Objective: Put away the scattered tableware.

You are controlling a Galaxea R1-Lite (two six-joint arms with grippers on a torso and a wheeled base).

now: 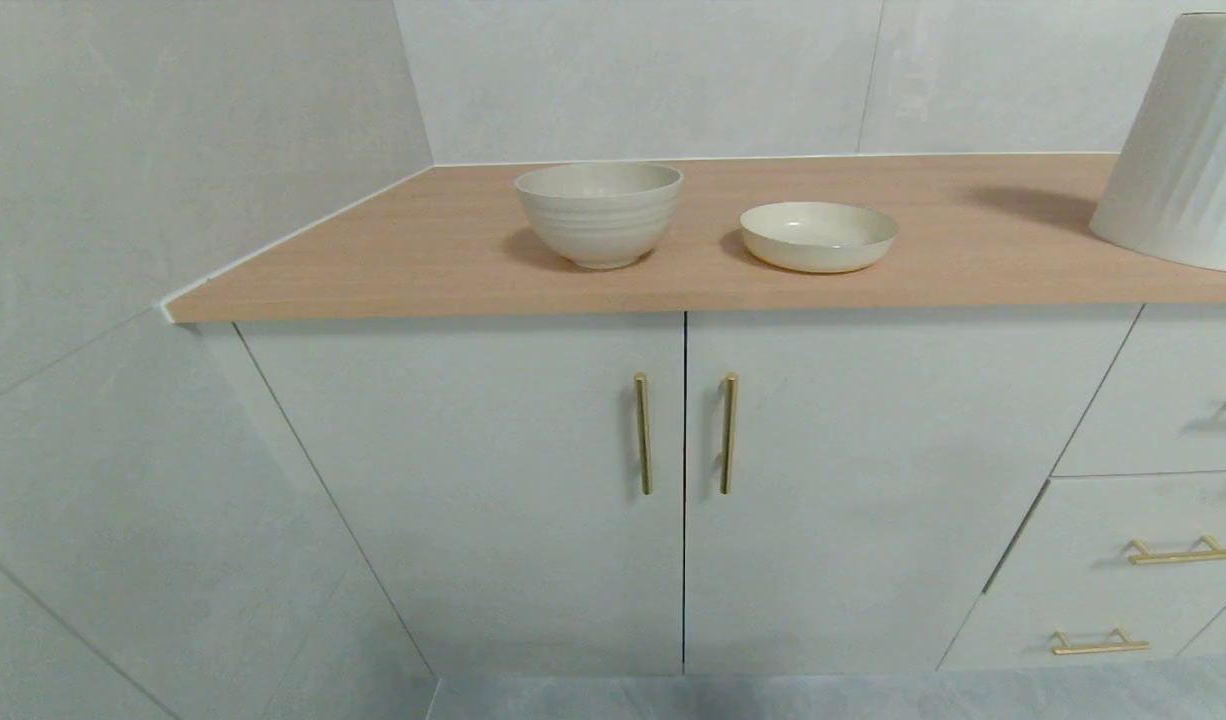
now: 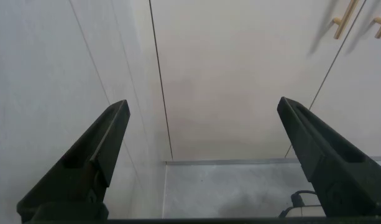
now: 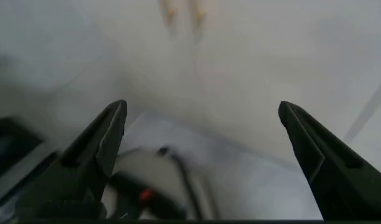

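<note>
- Left gripper up close in its wrist view: both dark fingers spread wide, nothing between them, pointing at a pale cabinet front just above the grey floor.
- Right gripper is the same story: jaws wide apart and holding nothing, low down by the cabinet base, with two gold handles blurred beyond it.
- Now the head view: two white cabinet doors, left door and right door, are both shut and meet at a dark centre seam.
- Gold bar handles stand upright just either side of that seam.
- On to the tableware: a deep ribbed bowl sits upright on the wooden countertop, near its front edge.
- Just to its right, apart and not touching, lies a shallow cream dish, also upright.
- Well to the right of the dish stands a tall white ribbed object, cut off by the picture's edge.
- Drawers with gold pulls stack up right of the doors.
- Pale tiled wall closes in the counter's left side and back.
</note>
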